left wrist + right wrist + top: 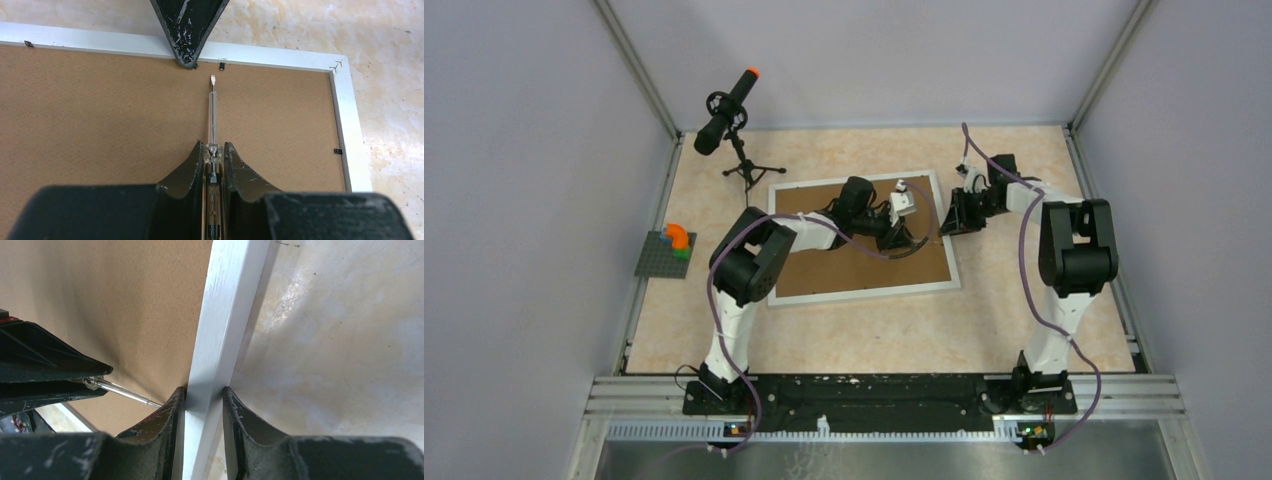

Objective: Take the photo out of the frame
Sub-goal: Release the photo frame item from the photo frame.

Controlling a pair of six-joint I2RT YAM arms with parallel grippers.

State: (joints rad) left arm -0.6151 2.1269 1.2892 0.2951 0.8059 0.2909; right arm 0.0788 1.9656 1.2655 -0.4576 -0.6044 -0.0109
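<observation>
Top external view gave me the whole layout: the frame [864,292] lay face down on the desk [874,335], brown board [844,268] up, with both arms reaching toward its far right side. Only the wrist views showed the grips. From the left wrist I saw the left claw [214,147] clamped on a thin screwdriver [213,112], its tip just short of a small black clip [222,65] at the frame's inner edge. From the right wrist I saw the right claw [202,392] closed astride the white border, one finger on the board side and one on the desk side.

Off the frame's far left corner stood a microphone [724,115] on a tripod [746,172]. At the desk's left edge a grey plate [652,262] carried coloured bricks [678,238]. From above, the left arm covered part of the board, and the screwdriver was too small to make out. I could see no part of the photo; the board filled the frame's opening.
</observation>
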